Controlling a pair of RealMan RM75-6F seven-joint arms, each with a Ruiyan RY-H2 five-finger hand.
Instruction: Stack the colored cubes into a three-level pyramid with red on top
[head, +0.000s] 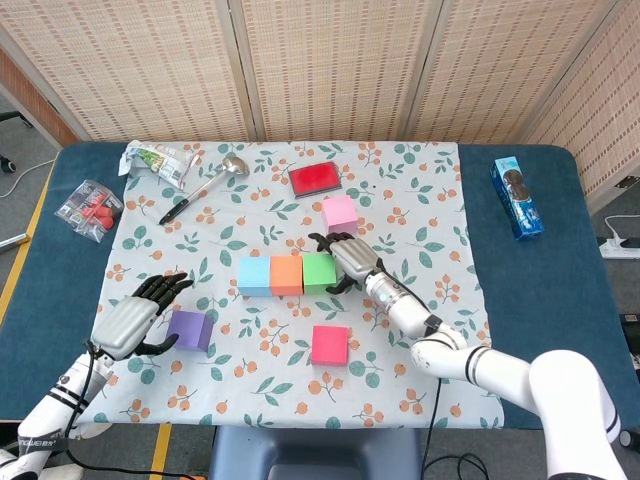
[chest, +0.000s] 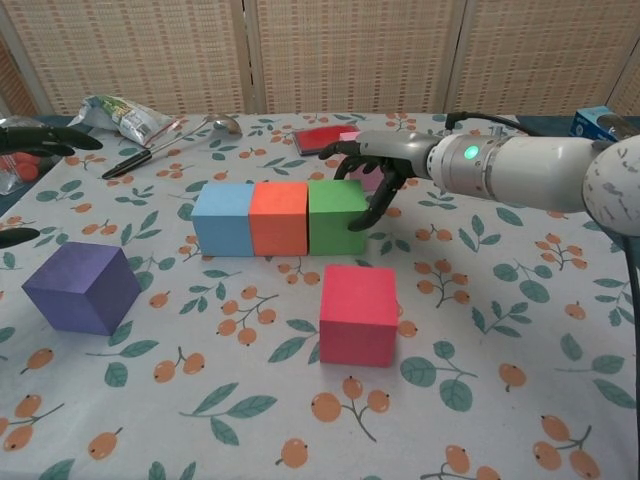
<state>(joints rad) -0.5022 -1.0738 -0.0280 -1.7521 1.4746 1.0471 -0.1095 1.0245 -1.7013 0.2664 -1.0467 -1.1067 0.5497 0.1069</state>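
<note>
Blue cube (head: 254, 275), orange cube (head: 287, 274), green cube (head: 319, 271) in a row at centre frame, right robot hand (head: 344, 259) against the green cube, left robot hand (head: 135, 317) open at lower left beside purple cube (head: 190, 329)

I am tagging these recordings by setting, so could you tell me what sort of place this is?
Probably an indoor lab or demo room set up for tabletop manipulation: a table under a floral cloth, woven folding screens closing off the back, and loose props such as a ladle and colored cubes.
</note>
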